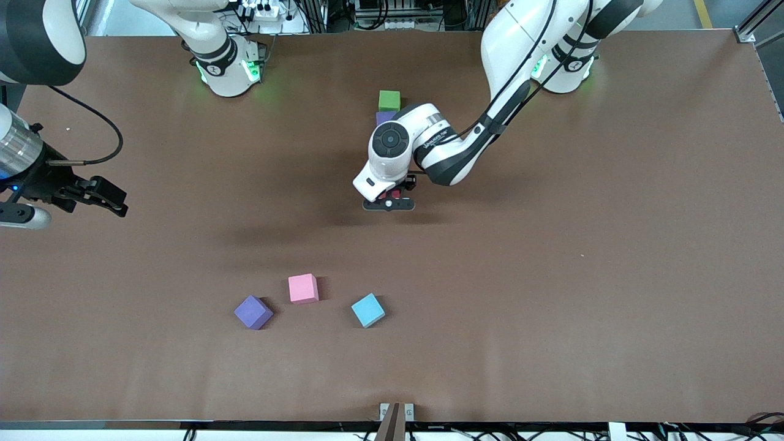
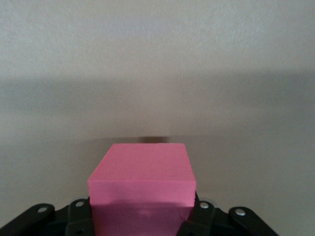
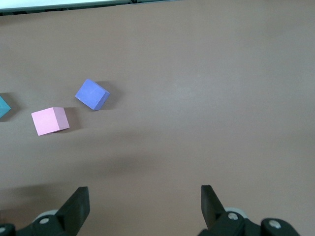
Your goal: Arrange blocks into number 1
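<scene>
My left gripper (image 1: 390, 202) hangs low over the middle of the table, shut on a deep pink block (image 2: 142, 172) that fills the space between its fingers (image 2: 78, 212). A green block (image 1: 389, 100) lies near the robots' bases, and touching it is a purple block (image 1: 384, 116) half hidden by the left wrist. A pale pink block (image 1: 303, 288), a second purple block (image 1: 253, 312) and a light blue block (image 1: 368, 310) lie loose nearer the front camera. My right gripper (image 1: 110, 202) stands open over the right arm's end of the table, holding nothing.
The brown table (image 1: 582, 275) runs bare toward the left arm's end. In the right wrist view the purple block (image 3: 92, 94), pale pink block (image 3: 50, 120) and a corner of the light blue block (image 3: 2, 107) lie well away from the open right gripper (image 3: 145, 201).
</scene>
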`<control>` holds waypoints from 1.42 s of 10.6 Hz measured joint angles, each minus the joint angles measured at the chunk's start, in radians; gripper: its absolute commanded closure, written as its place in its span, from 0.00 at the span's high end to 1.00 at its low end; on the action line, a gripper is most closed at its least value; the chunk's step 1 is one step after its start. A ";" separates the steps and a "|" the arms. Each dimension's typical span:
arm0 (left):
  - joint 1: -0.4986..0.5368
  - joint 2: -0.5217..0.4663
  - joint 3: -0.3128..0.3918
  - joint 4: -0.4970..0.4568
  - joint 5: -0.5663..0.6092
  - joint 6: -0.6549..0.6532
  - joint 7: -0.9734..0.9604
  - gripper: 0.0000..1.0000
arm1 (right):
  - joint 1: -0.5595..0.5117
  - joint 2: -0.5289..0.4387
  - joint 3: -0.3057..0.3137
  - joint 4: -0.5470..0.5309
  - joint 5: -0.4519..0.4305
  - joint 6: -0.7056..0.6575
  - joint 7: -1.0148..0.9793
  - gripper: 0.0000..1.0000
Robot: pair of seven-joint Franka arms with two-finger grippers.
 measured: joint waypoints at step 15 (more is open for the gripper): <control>0.191 -0.218 0.010 0.017 -0.024 -0.035 -0.056 1.00 | 0.000 0.004 0.001 0.006 0.001 0.001 -0.003 1.00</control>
